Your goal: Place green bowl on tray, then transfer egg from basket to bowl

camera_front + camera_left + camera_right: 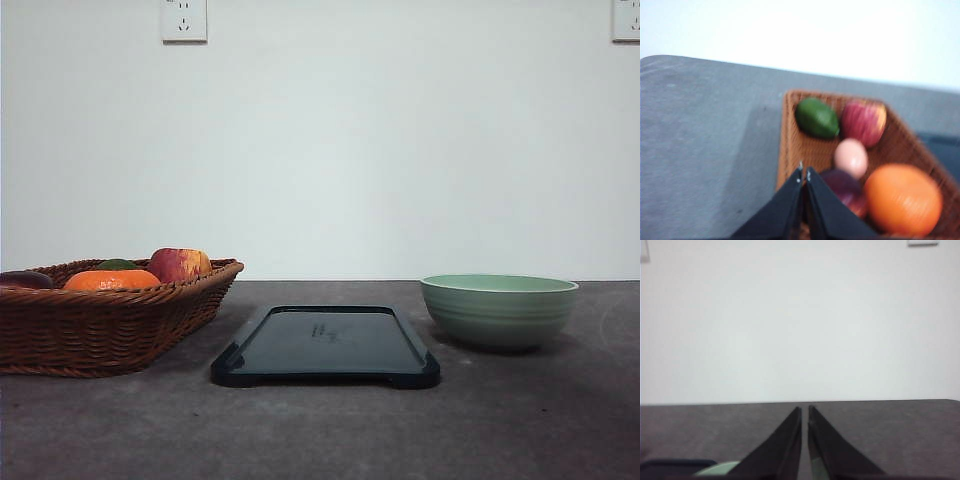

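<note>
We note basket (100,325) at table left, holding egg (851,157) among apple (863,121), orange (903,199), green fruit (817,118). Left gripper (804,175) above basket edge, fingers pressed together, empty. Tray (325,345) at centre, bare. Green bowl (498,310) right of tray, on table. Right gripper (805,412) likewise closed, empty.
</note>
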`<action>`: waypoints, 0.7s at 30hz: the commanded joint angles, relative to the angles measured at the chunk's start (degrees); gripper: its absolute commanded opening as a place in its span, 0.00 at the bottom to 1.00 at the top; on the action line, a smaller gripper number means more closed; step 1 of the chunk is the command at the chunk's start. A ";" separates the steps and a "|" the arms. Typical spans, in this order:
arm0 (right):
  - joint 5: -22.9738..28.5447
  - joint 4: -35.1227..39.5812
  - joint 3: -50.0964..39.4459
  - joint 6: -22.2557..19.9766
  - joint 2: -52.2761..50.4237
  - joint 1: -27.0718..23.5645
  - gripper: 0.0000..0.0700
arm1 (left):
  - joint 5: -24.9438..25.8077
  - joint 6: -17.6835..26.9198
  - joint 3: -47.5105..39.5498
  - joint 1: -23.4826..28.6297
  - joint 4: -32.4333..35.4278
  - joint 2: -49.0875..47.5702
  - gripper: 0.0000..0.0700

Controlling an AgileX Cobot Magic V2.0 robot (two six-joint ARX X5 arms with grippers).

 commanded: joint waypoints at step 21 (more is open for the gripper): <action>-1.82 -3.52 4.85 26.33 0.22 0.11 0.01 | 0.26 -30.73 1.37 0.09 21.04 0.09 0.00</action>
